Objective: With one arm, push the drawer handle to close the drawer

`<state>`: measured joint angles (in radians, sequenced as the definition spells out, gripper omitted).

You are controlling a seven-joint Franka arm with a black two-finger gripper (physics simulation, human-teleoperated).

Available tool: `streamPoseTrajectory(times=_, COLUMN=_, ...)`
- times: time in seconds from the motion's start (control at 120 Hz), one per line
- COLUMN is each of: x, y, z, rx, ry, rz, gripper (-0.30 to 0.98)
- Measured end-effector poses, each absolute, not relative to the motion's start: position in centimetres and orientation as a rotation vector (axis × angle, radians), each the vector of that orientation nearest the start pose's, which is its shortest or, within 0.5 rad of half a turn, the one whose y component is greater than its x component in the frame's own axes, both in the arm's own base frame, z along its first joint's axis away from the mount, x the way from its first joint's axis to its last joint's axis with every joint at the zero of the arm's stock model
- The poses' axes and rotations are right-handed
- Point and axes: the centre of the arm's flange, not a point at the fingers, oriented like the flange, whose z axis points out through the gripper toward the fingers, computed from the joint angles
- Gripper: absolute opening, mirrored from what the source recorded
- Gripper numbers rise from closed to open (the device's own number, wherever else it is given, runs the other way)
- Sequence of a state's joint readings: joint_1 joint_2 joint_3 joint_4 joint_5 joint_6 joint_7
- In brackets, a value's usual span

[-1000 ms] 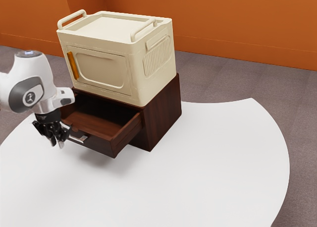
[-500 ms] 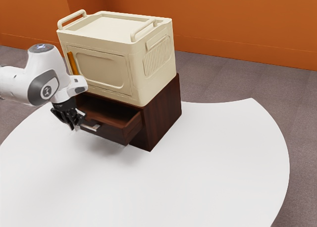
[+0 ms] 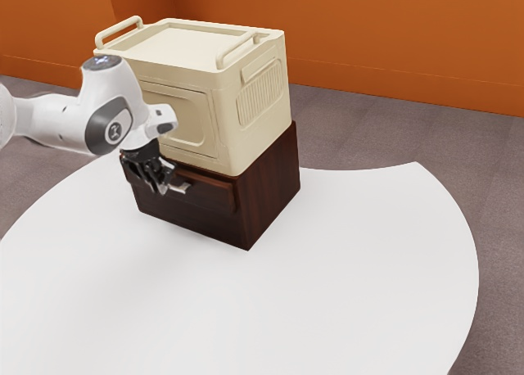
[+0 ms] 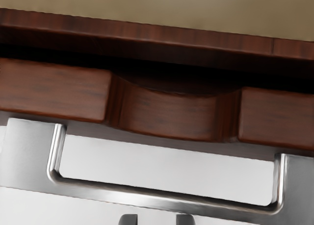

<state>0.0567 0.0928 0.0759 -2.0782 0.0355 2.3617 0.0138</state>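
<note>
My gripper (image 3: pixel 161 186) is at the outer side of the drawer's metal handle (image 3: pixel 182 187), by the dark wooden drawer front (image 3: pixel 210 196). The drawer stands nearly flush with its cabinet (image 3: pixel 270 187). A narrow dark gap shows in the wrist view between the notched drawer front (image 4: pixel 169 118) and the cabinet's top edge (image 4: pixel 196 44). Past the handle's bar (image 4: pixel 147 199), the two fingertips of my gripper (image 4: pixel 157 220) stand apart, so it is open with nothing between them. Whether they touch the bar I cannot tell.
A cream box (image 3: pixel 184 113) with two top rails sits on the cabinet. The white round table (image 3: pixel 352 277) spreads around the cabinet's base, and an orange wall (image 3: pixel 393 39) rises behind.
The drawer has slid inward from well out to nearly flush. My hand has moved along with it, toward the cabinet and the exterior view's right.
</note>
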Motion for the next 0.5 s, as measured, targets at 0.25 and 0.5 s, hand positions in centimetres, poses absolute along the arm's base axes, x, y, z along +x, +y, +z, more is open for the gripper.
streamPoseTrajectory(times=0.25, x=60.1, y=9.8, z=40.4, rx=-3.031, ry=0.22, rz=-0.316, gripper=0.0)
streamPoseTrajectory(times=0.5, x=50.7, y=5.1, z=44.8, rx=-3.132, ry=0.113, rz=-0.323, gripper=0.22)
